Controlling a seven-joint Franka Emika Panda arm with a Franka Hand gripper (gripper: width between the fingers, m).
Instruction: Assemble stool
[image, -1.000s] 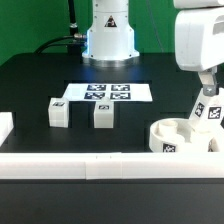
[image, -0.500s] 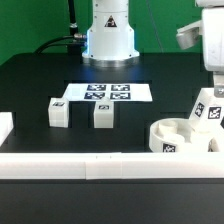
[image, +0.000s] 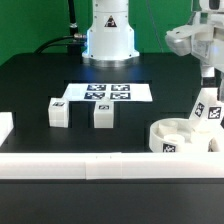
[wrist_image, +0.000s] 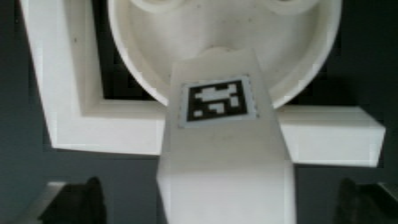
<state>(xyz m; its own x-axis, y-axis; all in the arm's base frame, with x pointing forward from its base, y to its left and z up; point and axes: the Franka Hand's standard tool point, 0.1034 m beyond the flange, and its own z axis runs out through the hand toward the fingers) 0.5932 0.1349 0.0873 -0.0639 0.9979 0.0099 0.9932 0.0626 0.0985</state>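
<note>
Because the leg (image: 205, 108) leans lodged in the seat (image: 166, 131) and seemingly needs no hold, the fingers (wrist_image: 75, 198) hang released beside it.

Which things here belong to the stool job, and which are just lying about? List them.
Stool job:
- ring seat
- tilted leg block at the seat
- loose leg block towards the exterior view's left
- second loose leg block beside it

Just lying about:
- marker board
- border rail
</note>
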